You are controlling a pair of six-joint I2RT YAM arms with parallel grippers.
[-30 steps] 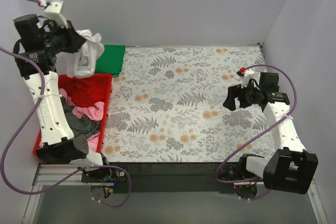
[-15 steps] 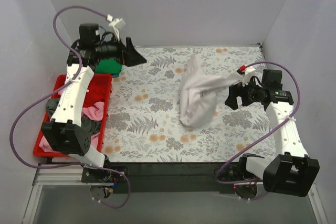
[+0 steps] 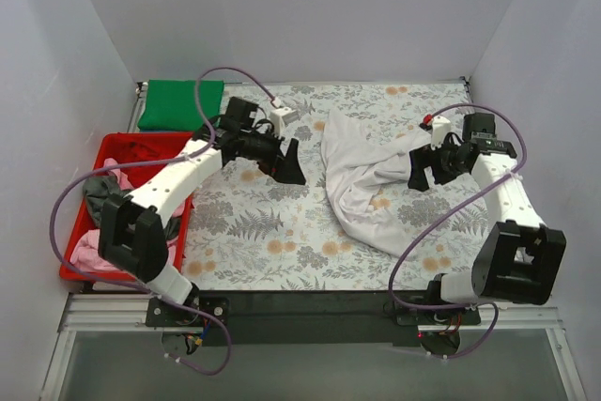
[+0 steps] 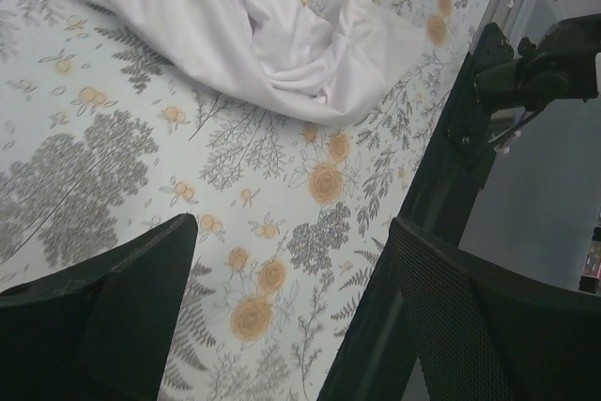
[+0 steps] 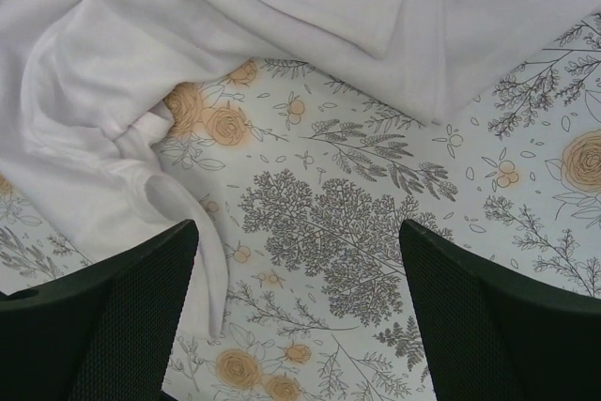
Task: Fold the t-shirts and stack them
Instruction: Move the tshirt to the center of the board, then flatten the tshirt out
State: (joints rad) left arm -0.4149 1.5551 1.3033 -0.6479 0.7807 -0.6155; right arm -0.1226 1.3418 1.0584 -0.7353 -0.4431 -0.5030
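Top external view has the white t-shirt (image 3: 362, 180) lying rumpled right of the middle of the worktop (image 3: 272, 232), left gripper (image 3: 289, 164) and right gripper (image 3: 419, 168) both spread wide and empty, so grabbing a bunched fold instead of a hem could twist it worse.

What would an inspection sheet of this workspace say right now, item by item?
Surface: grey floral cloth lies flat across the work area.
Job's things: white t-shirt crumpled right of centre; green t-shirt folded at the back left corner; pink t-shirt, grey t-shirt and red t-shirt heaped in the bin.
Clutter: only the red bin at the left edge.
End effectors: left end effector open, empty, left of the white t-shirt; right end effector open, empty, at its right edge.
Cables: purple cables loop from both arms.
Surroundings: plain pale walls on three sides.
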